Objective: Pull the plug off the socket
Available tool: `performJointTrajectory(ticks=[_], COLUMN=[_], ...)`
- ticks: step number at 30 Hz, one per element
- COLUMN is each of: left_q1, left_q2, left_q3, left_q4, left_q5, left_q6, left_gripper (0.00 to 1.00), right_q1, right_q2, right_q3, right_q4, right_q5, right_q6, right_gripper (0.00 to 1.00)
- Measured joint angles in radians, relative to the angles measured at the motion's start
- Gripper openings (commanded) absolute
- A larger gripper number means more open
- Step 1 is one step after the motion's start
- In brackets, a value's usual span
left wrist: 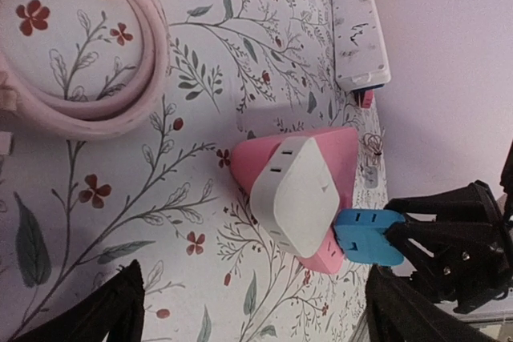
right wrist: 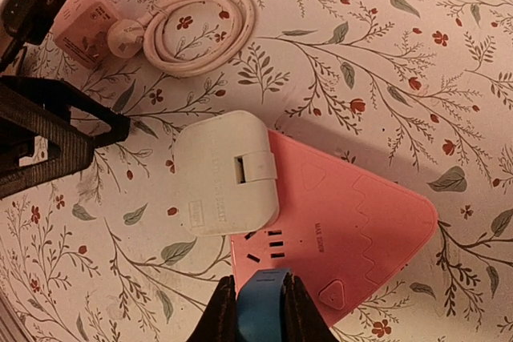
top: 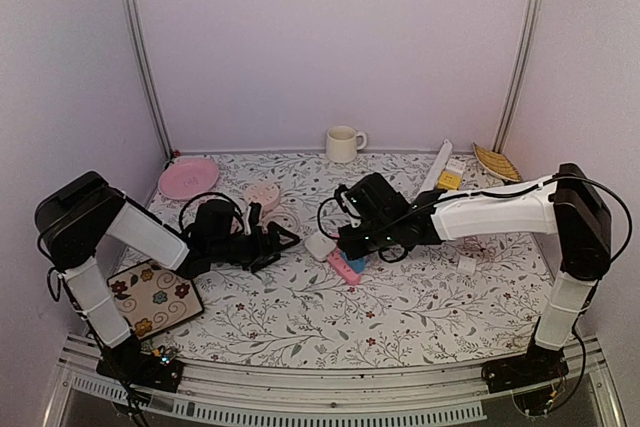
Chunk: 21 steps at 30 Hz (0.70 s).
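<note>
A pink triangular socket block (right wrist: 353, 222) lies flat on the flowered table, also in the overhead view (top: 345, 268). A white plug (right wrist: 220, 174) sits in its side, facing my left gripper. A blue plug (right wrist: 260, 310) rests against the block's near end, and my right gripper (right wrist: 258, 287) is shut on it, one finger on each side. Whether its prongs are seated is hidden. In the left wrist view the white plug (left wrist: 296, 194) and blue plug (left wrist: 365, 236) lie ahead of my left gripper (left wrist: 256, 318), which is open and holds nothing, short of the socket (left wrist: 345, 146).
A coiled pink cord (right wrist: 200, 26) and a pink adapter (right wrist: 80, 26) lie behind the socket. A white power strip (top: 437, 167), a cup (top: 343, 143), a pink plate (top: 188, 177) and a leaf-shaped dish (top: 497, 162) stand at the back. A flowered tile (top: 152, 295) lies front left.
</note>
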Motion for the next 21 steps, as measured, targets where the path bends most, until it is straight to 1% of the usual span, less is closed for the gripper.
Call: performJointTrajectory(ticks=[6,8,13,21], left_q1=[-0.043,-0.053,-0.074,-0.082], left_q2=[0.068,0.097,0.129,0.133], left_q3=[0.0,0.004,0.019,0.023], left_q4=[0.103,0.13,0.167,0.174], left_q5=[0.02,0.024,0.028,0.027], left_q6=[-0.076,-0.097,-0.126,-0.136], left_gripper=[0.89,0.89,0.89,0.89], right_q1=[0.0,0.0,0.0,0.001], right_q2=[-0.011,-0.012,-0.012,-0.013], right_q3=[-0.037,-0.039,-0.054,-0.082], right_q4=[0.058,0.064,0.063,0.04], right_q5=[-0.022,-0.021,-0.007,0.007], right_q6=[0.068,0.072,0.078,0.071], right_gripper=[0.18,0.25,0.35,0.36])
